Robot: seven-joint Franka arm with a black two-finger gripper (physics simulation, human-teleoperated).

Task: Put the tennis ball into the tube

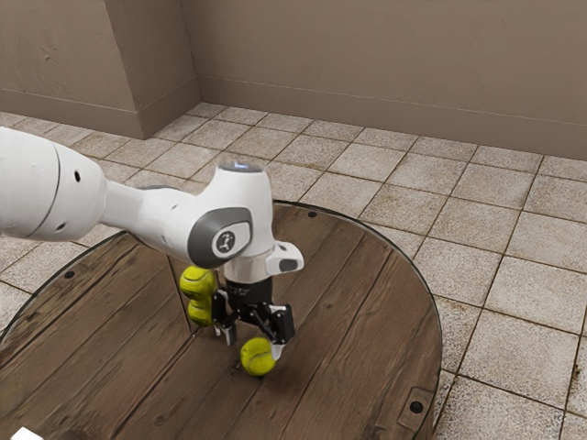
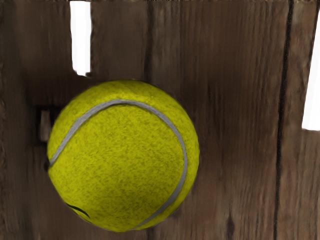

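Exterior view: two balls (image 1: 196, 282) stand stacked, one ball (image 1: 256, 358) apart.

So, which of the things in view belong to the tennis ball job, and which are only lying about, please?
For the job:
loose tennis ball, beside the open gripper
two stacked balls, probably in a clear tube, the target

Only around it:
white object at the exterior view's lower left corner; I cannot tell what it is
wooden table, just the support
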